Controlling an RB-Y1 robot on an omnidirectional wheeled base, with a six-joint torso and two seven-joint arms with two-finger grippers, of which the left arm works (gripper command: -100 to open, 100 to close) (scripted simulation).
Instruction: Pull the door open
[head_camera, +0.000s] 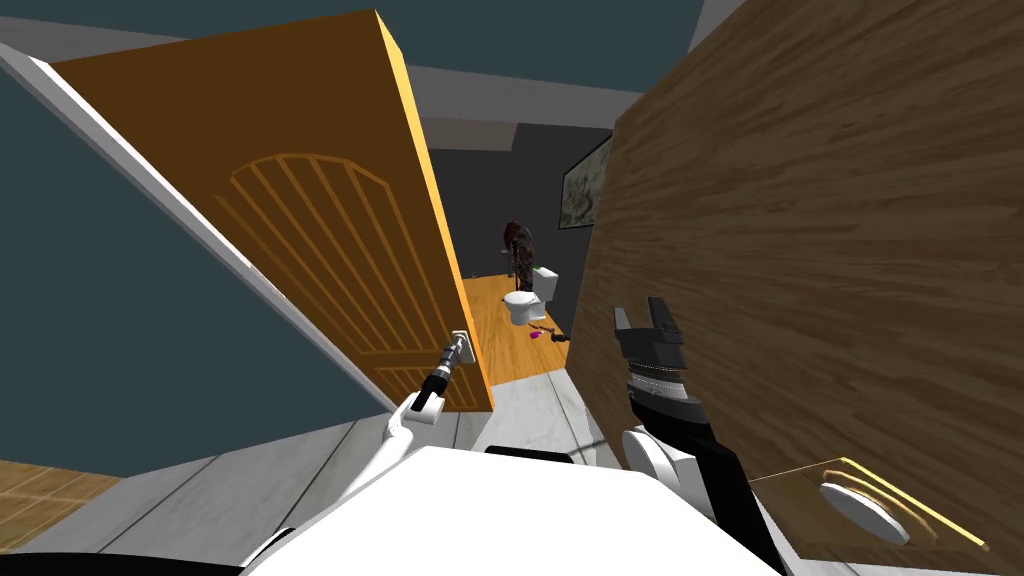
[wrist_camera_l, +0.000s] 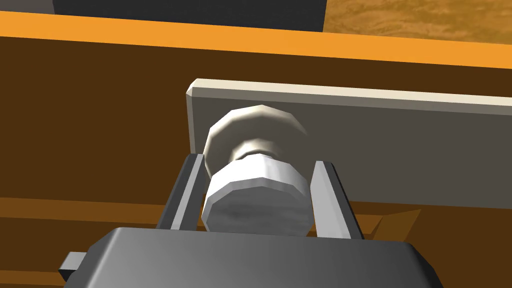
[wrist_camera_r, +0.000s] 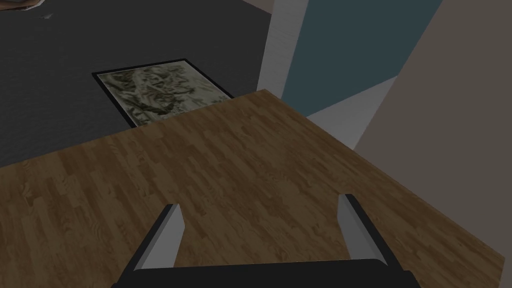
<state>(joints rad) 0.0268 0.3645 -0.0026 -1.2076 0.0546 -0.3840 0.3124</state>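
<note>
1. At the far left, the door (head_camera: 300, 200) met its pale frame (head_camera: 150, 190). So the hinge line lay on the left, and the brown panel stood swung out of its frame towards me, already some way open.
2. The door's free edge (head_camera: 430, 200), a bright orange strip, ran up the middle of the scene. Its long axis was upright, allowing for the slant of the head camera.
3. The knob (wrist_camera_l: 255, 197) sat low on that free edge, on a grey backplate (wrist_camera_l: 400, 145), with its stem pointing out of the panel towards my hand.
4. The left gripper (head_camera: 456, 350) reached straight ahead to the knob. The knob lay between the two fingers (wrist_camera_l: 187, 192), which were drawn in narrow against its sides. The left one looked pressed on. A thin line beside the right one left me unsure whether it was fully touching.
5. What the move turned on, as I judged it: the knob lay directly in front of the left hand and far from the hinge. A pull back towards me, curving leftward round the hinge line, would widen the opening.
6. To the right of the free edge the gap showed an orange floor (head_camera: 500, 340) and a white toilet (head_camera: 527, 300) farther in.
7. The right gripper (head_camera: 640, 310) hung idle on the right, fingers spread wide and holding nothing. It was close to the wood-grain wall (head_camera: 820, 250) and well apart from the knob, so the left arm was plainly the nearer one.
</note>
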